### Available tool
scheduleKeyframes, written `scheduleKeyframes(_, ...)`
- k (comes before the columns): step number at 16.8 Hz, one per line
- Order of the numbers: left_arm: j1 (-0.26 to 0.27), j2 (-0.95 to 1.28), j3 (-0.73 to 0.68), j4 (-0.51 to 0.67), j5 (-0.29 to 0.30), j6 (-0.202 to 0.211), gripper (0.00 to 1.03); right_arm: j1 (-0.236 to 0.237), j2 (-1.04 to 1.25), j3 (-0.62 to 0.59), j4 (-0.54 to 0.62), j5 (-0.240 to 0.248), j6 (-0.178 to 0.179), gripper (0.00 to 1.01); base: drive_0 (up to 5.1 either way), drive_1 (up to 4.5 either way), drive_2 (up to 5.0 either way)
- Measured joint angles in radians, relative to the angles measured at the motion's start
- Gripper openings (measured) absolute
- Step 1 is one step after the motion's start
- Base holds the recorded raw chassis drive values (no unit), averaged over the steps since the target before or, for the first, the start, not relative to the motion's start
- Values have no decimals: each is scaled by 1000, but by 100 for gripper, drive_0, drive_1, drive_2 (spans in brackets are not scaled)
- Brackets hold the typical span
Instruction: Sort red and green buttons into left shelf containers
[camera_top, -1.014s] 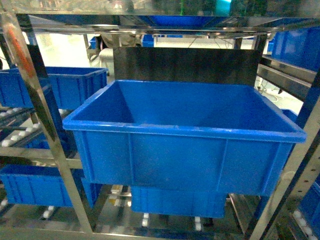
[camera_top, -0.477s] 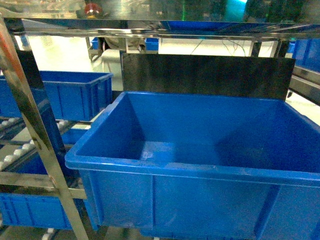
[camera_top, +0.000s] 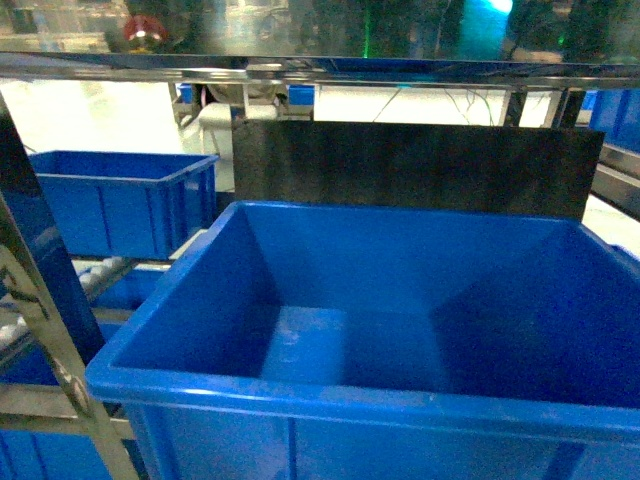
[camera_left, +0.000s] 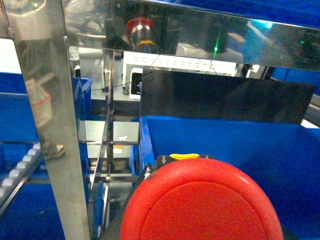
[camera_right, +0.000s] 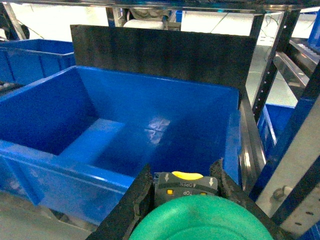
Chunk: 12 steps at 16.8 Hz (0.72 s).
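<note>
At the bottom of the left wrist view, the red button (camera_left: 202, 202) fills the foreground, its domed cap facing the camera. The left gripper's fingers are mostly covered by it, but they are slightly apart, and the button presumably sits in them. In the right wrist view the right gripper (camera_right: 186, 187) is closed on the green button (camera_right: 200, 220), its dark pads pressing both sides of the blocky body. Both buttons look rigid, light and smooth-capped; the square body gives the surer hold, as the dome would likely slip. Beyond them stands the large blue bin (camera_top: 150, 375), seemingly empty, with a black panel (camera_top: 420, 165) behind and another blue bin (camera_top: 120, 165) farther left.
</note>
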Motion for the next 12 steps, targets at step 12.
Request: scheduleKeyframes(12, 0, 2, 0, 0, 1, 0, 24, 0, 9, -1, 12, -14, 1, 29, 3, 138, -132)
